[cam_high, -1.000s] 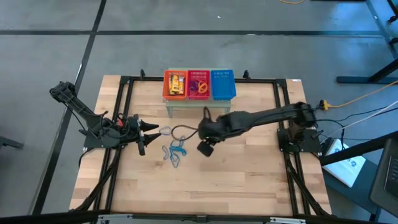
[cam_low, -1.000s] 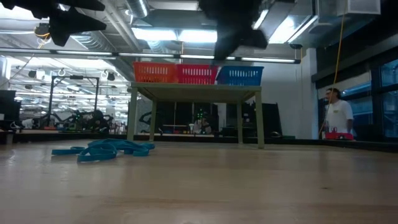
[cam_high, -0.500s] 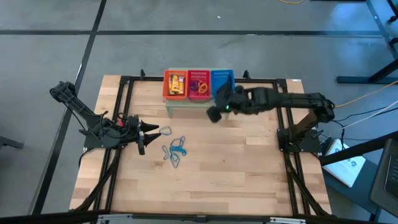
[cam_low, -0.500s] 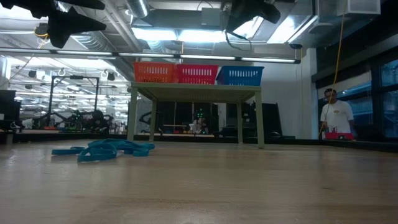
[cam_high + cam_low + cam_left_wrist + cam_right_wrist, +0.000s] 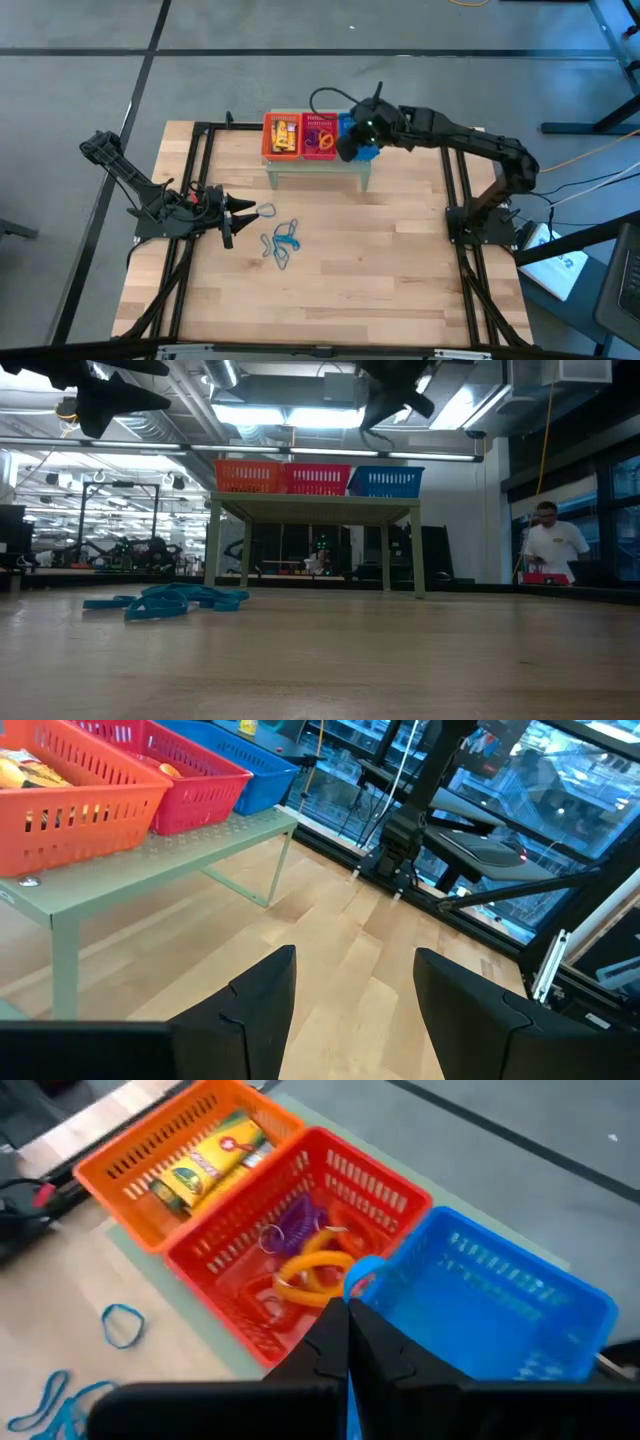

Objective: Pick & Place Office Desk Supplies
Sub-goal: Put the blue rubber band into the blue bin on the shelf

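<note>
With the right gripper [image 5: 348, 1312] pinched shut on a thin blue loop [image 5: 360, 1275], we're mid-carry: blue basket [image 5: 520, 1310] lies just beyond the fingertips, red basket [image 5: 250, 1270] beside. Next: move over blue, release. More blue loops [image 5: 282, 243] lie near the idle, open left gripper [image 5: 232, 212].

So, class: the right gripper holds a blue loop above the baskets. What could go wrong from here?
1. The right gripper pinches the loop right over the wall between the red basket and the blue basket; released here, it might fall into the red one.
2. The loops left on the table lie tangled, so a later pick may lift several.
</note>
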